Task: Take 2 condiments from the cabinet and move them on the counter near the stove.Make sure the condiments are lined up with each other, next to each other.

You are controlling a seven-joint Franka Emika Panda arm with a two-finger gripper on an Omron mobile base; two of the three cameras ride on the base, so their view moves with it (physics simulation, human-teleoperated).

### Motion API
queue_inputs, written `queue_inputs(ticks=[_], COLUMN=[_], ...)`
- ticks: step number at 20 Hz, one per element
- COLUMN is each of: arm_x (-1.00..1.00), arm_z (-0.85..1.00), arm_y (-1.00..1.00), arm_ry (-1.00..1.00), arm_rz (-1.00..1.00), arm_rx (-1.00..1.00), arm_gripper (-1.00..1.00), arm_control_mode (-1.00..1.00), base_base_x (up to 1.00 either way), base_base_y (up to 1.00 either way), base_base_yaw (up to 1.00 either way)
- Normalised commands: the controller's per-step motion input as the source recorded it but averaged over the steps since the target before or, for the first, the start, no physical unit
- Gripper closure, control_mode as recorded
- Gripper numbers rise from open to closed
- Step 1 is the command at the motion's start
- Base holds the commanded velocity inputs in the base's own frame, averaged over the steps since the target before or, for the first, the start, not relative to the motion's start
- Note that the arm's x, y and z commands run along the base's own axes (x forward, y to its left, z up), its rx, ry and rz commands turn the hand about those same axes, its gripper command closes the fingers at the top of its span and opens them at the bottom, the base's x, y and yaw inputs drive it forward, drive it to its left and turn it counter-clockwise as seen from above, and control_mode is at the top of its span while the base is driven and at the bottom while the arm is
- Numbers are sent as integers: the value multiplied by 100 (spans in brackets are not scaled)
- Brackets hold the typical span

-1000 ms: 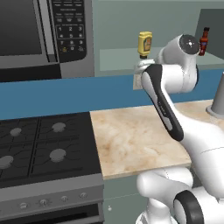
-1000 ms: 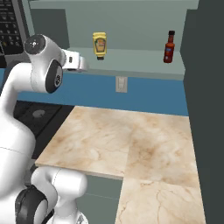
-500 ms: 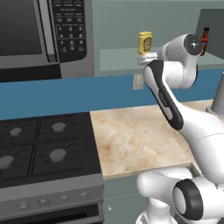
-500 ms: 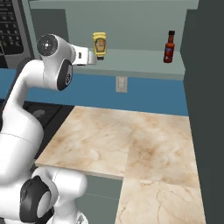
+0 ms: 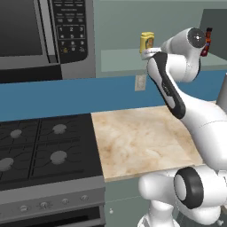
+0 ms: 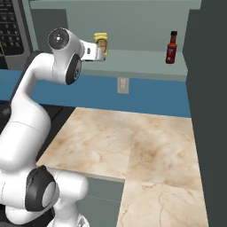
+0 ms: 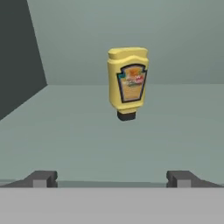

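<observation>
Raised closer, the wide-spread hand (image 7: 112, 179) faces the mustard bottle (image 7: 127, 82), apparently unobstructed; hot-sauce bottle (image 6: 171, 47) well apart.

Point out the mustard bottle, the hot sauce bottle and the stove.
mustard bottle (image 7: 127, 82), hand view, on its label.
hot sauce bottle (image 6: 171, 48), right base view, on its dark body.
stove (image 5: 44, 148), left base view, on the black grates between burners.

Yellow mustard bottle (image 7: 127, 81) (orange-and-black label), red-brown hot-sauce bottle (image 6: 171, 48), beige marbled counter (image 6: 133, 146)
</observation>
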Motion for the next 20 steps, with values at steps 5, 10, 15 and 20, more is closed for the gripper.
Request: queue_inputs(ticks=[5, 10, 15, 20], arm_x=[45, 37, 33, 32], arm_z=[0, 7, 10, 4], arm_y=[-4, -11, -17, -9], arm_ry=[0, 0, 0, 0], arm_rz=[0, 0, 1, 0], arm_rx=[0, 0, 0, 0], arm_gripper=[-100, -100, -100, -100], arm_control_mode=[-100, -100, -100, -100], base_base_x=[0, 0, 0, 0], base_base_y=[0, 0, 0, 0], base_base_yaw=[0, 0, 0, 0])
